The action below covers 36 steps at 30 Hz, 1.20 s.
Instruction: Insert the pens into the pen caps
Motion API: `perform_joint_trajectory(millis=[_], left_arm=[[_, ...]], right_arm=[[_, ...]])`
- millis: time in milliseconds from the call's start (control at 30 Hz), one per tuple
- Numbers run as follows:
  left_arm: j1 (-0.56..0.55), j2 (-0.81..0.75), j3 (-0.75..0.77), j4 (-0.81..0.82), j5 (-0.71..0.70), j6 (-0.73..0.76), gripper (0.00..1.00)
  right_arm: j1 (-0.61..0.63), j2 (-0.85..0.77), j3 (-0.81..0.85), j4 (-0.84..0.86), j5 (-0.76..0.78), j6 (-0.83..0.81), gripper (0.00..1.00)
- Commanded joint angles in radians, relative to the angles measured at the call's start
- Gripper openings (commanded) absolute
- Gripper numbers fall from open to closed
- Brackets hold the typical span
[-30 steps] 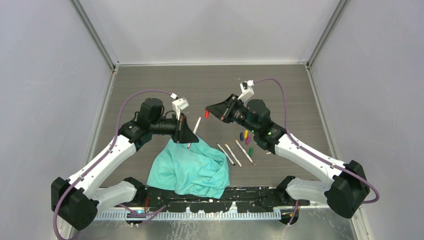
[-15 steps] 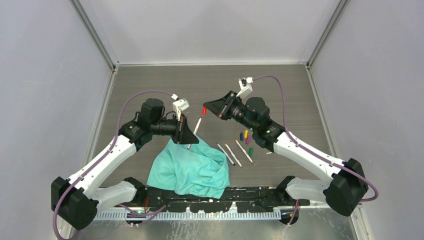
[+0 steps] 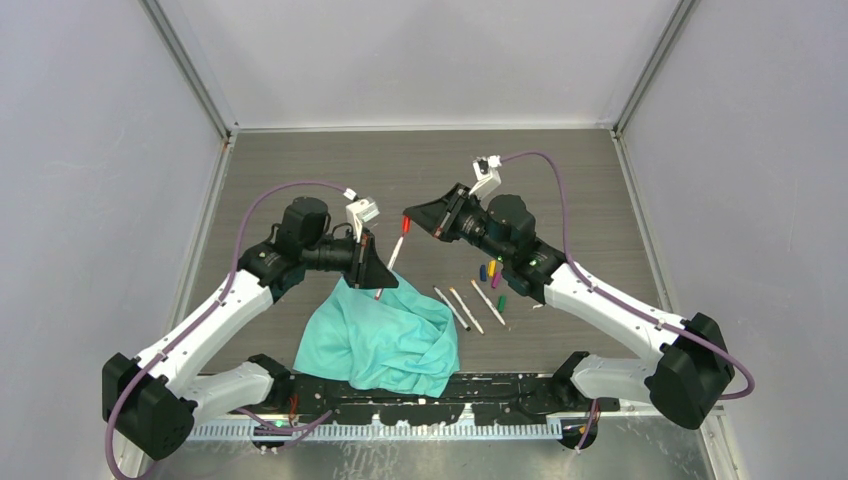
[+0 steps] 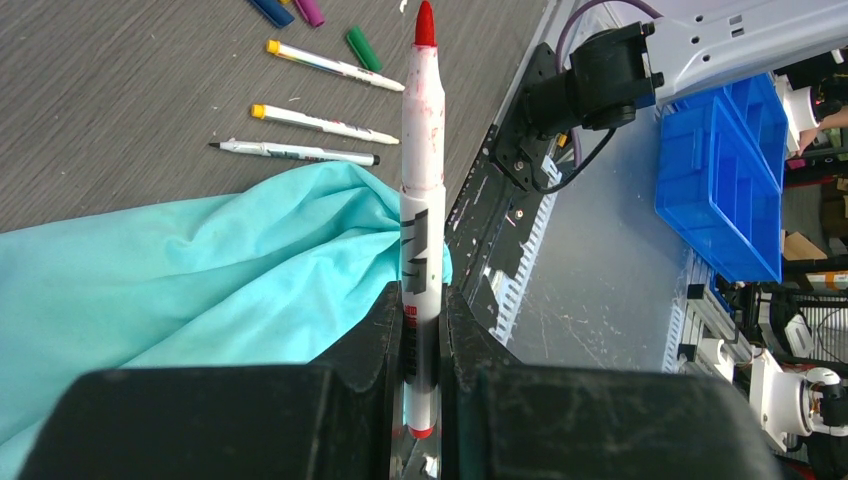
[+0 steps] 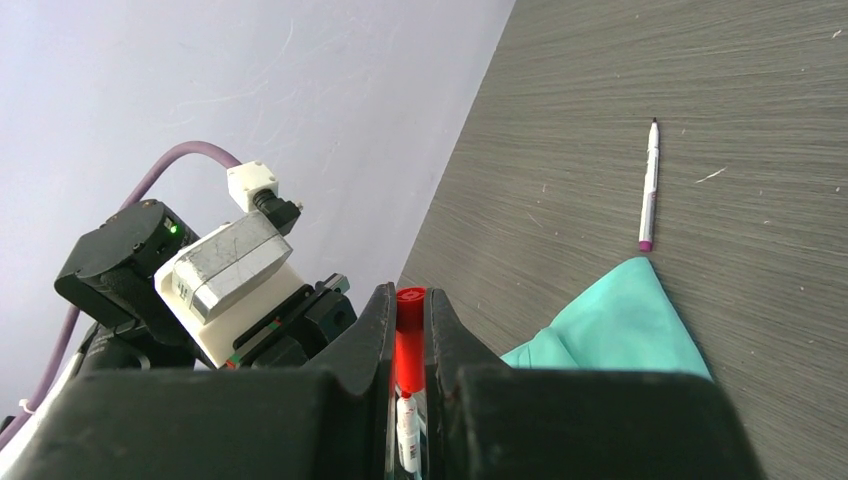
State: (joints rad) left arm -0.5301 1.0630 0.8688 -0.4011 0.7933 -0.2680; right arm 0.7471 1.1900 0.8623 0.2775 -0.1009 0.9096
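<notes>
My left gripper (image 3: 372, 264) (image 4: 422, 330) is shut on a white pen with a red tip (image 3: 394, 250) (image 4: 422, 150), which slants up toward the right arm. My right gripper (image 3: 408, 219) (image 5: 409, 300) is shut on the red cap (image 3: 405, 223) (image 5: 409, 335). The cap's open end sits right at the pen's tip (image 5: 407, 440); I cannot tell how far the tip is in. Three pens (image 3: 467, 309) (image 4: 320, 122) lie right of the cloth. The blue (image 3: 483, 272), yellow (image 3: 491, 266), purple (image 3: 496, 280) and green (image 3: 501, 301) caps lie beside them. Another pen (image 5: 650, 185) lies by the cloth's corner.
A crumpled teal cloth (image 3: 385, 340) (image 4: 180, 270) (image 5: 620, 320) covers the near middle of the table. Grey walls enclose the table on three sides. A black rail (image 3: 430, 390) runs along the near edge. Blue bins (image 4: 725, 180) stand off the table.
My right gripper has moved left with the red cap, closing the gap to the held pen's tip. The left arm and its pen have stayed still.
</notes>
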Motion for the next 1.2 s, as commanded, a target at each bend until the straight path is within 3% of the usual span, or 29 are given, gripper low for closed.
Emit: perform_joint_trajectory(millis=[0, 567, 1167], left_arm=[[-0.005, -0.007, 0.022, 0.016, 0.015, 0.019, 0.0], [-0.005, -0.029, 0.02, 0.017, -0.032, 0.017, 0.0], [0.001, -0.069, 0.01, 0.079, -0.068, -0.035, 0.0]], right_arm=[[0.009, -0.004, 0.046, 0.059, -0.01, -0.02, 0.01], [0.031, -0.028, -0.023, 0.06, -0.025, -0.014, 0.01], [0.138, -0.042, -0.154, 0.207, -0.017, -0.02, 0.01]])
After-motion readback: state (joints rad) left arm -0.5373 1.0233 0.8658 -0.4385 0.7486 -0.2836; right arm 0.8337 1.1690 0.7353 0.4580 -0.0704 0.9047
